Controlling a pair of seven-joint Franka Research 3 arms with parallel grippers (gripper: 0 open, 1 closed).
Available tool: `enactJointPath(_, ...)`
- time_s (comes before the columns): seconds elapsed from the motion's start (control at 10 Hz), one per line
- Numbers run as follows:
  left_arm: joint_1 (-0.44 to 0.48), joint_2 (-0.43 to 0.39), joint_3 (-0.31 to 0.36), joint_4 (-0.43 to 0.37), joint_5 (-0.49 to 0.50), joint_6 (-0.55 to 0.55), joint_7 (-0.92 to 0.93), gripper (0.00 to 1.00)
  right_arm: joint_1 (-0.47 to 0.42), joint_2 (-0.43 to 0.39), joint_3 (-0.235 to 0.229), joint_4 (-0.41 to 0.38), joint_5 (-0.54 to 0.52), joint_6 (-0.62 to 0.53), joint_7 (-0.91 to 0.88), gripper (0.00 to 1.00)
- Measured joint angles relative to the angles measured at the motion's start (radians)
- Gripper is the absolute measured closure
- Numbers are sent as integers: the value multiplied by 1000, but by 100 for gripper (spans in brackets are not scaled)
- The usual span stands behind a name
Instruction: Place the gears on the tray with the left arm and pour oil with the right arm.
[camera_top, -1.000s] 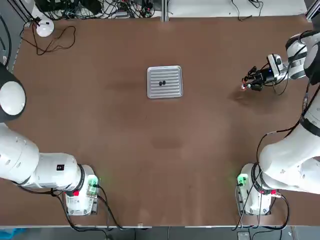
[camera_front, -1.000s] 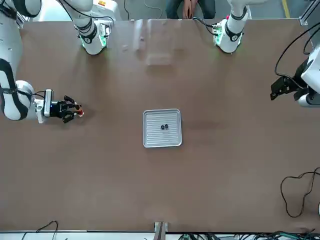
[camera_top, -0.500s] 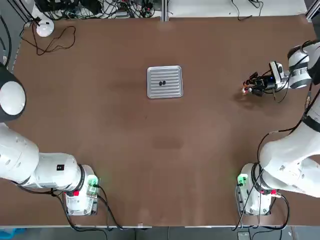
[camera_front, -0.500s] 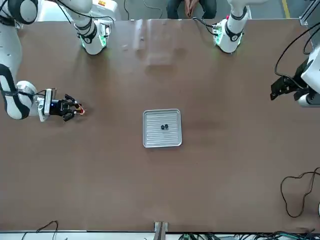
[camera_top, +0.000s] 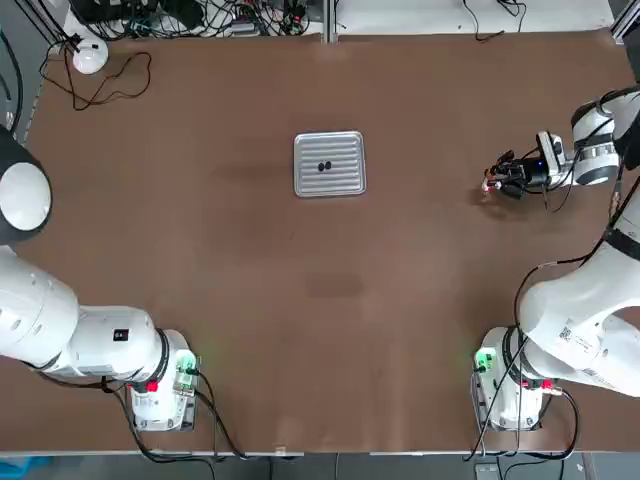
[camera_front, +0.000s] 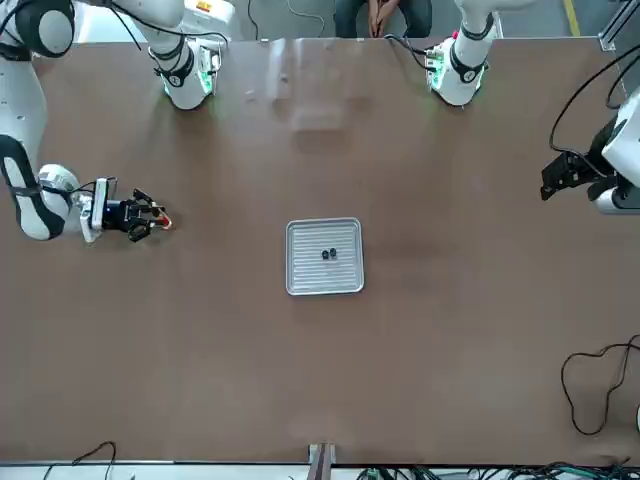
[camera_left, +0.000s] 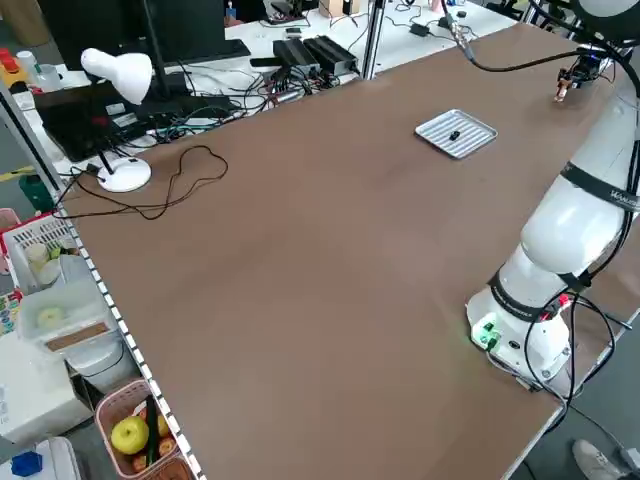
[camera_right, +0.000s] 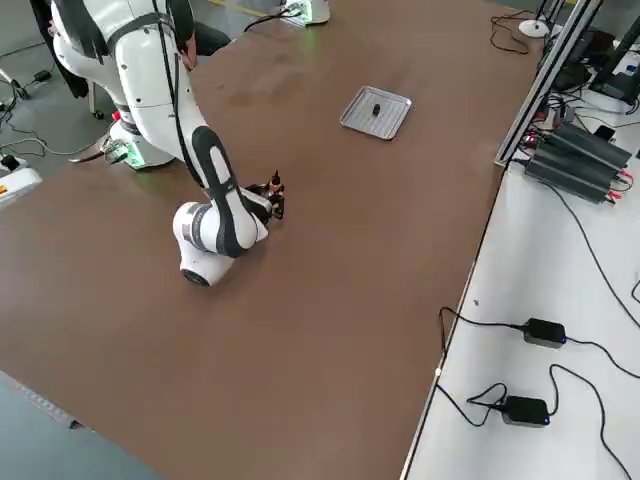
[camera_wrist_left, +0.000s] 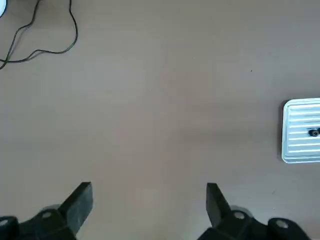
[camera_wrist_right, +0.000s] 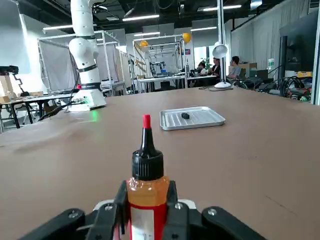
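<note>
- Top view: we are seeing the tray (camera_top: 330, 164) lying flat near the middle of the brown tabletop (camera_top: 300, 300), toward the far side from the arm bases.
- We are seeing the two gears (camera_top: 323, 167) sitting side by side on the ribbed surface of the tray, close together near its centre; the front view is showing them (camera_front: 328, 254) in the same place.
- We are finding the right hand (camera_top: 497, 180) low over the tabletop at the robot's right, well apart from the tray, with the right arm (camera_top: 575, 320) reaching out to it.
- The right hand is clamping the oil (camera_wrist_right: 145, 186); the right wrist view is showing the fingers (camera_wrist_right: 172, 210) pressing on both sides of the orange body, the bottle upright between them, dark cap and red tip on top.
- In that wrist view the tray (camera_wrist_right: 192, 118) is lying beyond the bottle, with a dark gear (camera_wrist_right: 185, 116) on it.
- We are seeing the left hand (camera_wrist_left: 147, 205) hanging high above bare tabletop, fingers (camera_wrist_left: 80, 202) spread wide and gripping nothing.
- The left arm (camera_top: 60, 330) is standing by its base at the near left corner.
</note>
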Motion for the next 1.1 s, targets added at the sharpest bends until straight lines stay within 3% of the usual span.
enactJointPath(0.9, 0, 0, 1, 0, 0, 0, 0, 0, 0, 10, 8, 11, 0, -10, 0, 52)
enactJointPath(1.0, 0, 0, 1, 0, 0, 0, 0, 0, 0, 10, 8, 11, 0, -10, 0, 48)
enactJointPath(1.1, 0, 0, 1, 0, 0, 0, 0, 0, 0, 10, 8, 11, 0, -11, 0, 35)
